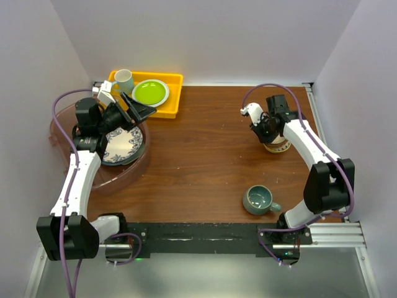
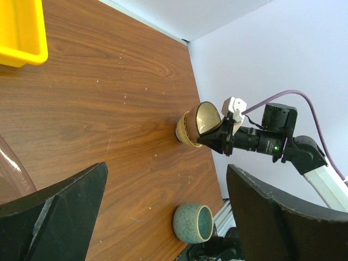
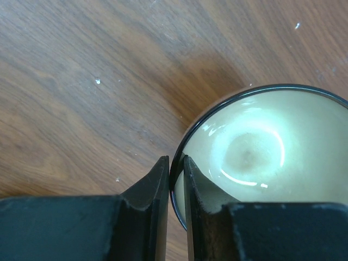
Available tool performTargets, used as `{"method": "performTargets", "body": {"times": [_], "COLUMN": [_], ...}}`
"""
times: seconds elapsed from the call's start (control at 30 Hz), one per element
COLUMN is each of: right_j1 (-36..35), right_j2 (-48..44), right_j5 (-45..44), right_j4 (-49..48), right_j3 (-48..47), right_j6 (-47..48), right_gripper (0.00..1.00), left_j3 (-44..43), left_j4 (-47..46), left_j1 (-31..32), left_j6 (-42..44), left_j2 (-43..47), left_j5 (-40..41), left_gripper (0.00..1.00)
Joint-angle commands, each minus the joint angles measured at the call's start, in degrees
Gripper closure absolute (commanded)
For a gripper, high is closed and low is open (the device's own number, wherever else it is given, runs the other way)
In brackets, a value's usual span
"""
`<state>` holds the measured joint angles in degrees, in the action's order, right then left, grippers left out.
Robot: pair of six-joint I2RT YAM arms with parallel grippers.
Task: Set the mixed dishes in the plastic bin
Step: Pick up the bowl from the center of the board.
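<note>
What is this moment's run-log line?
right gripper: jaws shut on cream-tan bowl rim | left gripper: jaws open, near plastic bin | patterned plate in bin | teal mug on table

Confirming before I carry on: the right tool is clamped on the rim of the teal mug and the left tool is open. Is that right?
Not quite. The right tool is clamped on the rim of the cream-tan bowl, not the teal mug, which sits apart near that arm's base. The right wrist view shows this. The left tool is open, as you said.

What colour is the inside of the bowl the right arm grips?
Glossy pale cream, with a dark rim; the bowl shows best in the right wrist view.
</note>
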<state>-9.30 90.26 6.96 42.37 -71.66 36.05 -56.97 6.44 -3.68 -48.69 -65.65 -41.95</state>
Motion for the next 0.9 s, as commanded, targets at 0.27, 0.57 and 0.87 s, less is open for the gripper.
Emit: {"method": "performTargets", "body": {"times": [0.27,0.57,0.87], "right_j1": [0.25,0.25,0.33], "right_j2": [-7.20,-9.66,-11.42], "right_j5": [-0.63,1.73,5.52], "right_j4": [-2.47,-2.99,-1.94], "right_j3": [-1.64,-3.05,-6.12], "right_j6": [1.48,1.48,1.92], "right_gripper": [1.00,1.00,1.00], "left_j3": [-0.07,-0.07,-2.44], "left_j4": [-3.10,-3.88,-2.39], "left_j1": [0.43,1.39,8.94], "left_j6": [-0.53,-1.06,-2.38], "left_j2": [0.70,0.08,-3.60], "left_j5": [-0.32,-0.58,2.66], "left_gripper": [0.05,0.05,0.05]}}
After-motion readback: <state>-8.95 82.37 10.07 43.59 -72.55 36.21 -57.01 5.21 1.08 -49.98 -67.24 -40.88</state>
